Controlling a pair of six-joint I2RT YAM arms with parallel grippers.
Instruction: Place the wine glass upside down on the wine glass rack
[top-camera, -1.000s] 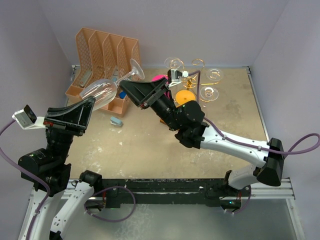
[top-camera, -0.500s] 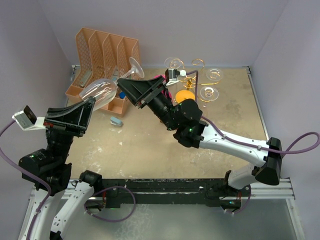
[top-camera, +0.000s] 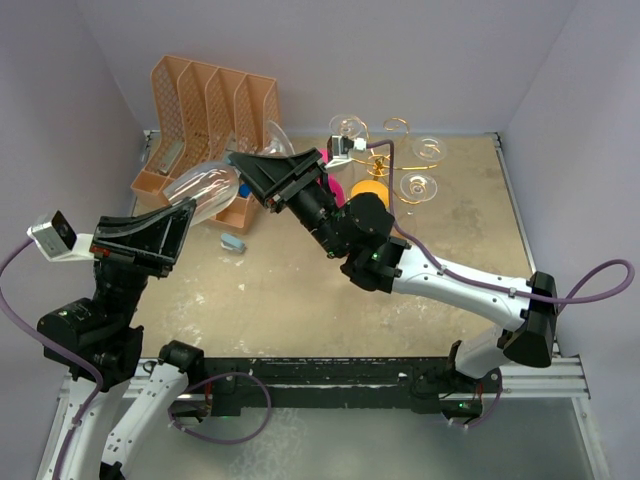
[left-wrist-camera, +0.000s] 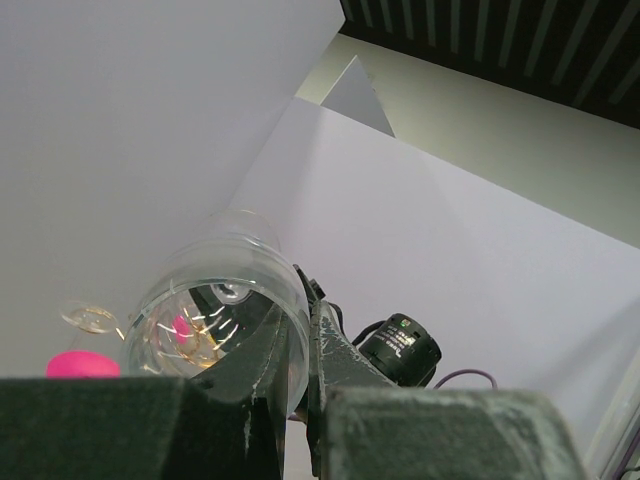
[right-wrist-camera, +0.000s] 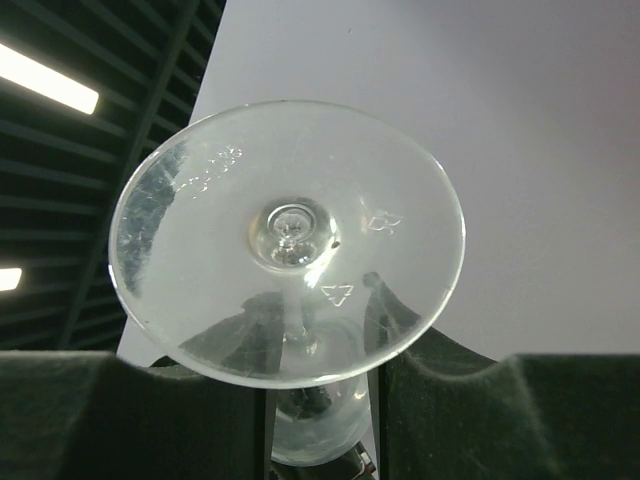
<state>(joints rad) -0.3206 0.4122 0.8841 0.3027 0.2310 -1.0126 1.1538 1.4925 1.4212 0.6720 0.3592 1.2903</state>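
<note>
1st observer: 2 grippers meet at 1 wine glass (top-camera: 205, 185). it is held in the air above the left of the table (top-camera: 460, 250), lying nearly level, near the orange file organizer (top-camera: 210, 100) and well apart from the wine glass rack (top-camera: 416, 187). state of the jaws?

2nd observer: left gripper (left-wrist-camera: 308, 400): jaws pressed together on the bowl wall at the rim, pinching it. right gripper (right-wrist-camera: 322, 400): jaws spread, 1 finger on each side of the stem (right-wrist-camera: 298, 325) just under the foot (right-wrist-camera: 290, 235), with a gap showing on both sides.

1st observer: failure modes from here?

2nd observer: 3, in my judgement.
1. the rim pinch is a thin-wall hold. a sideways push from the right fingers could lever the bowl out of it, and the glass drops.
2. if the left releases before the right has closed firmly on the stem, nothing carries the glass.
3. a stem grip set off centre lets the heavy bowl swing. the foot may then miss the rack's curled arm or knock the wire.
</note>
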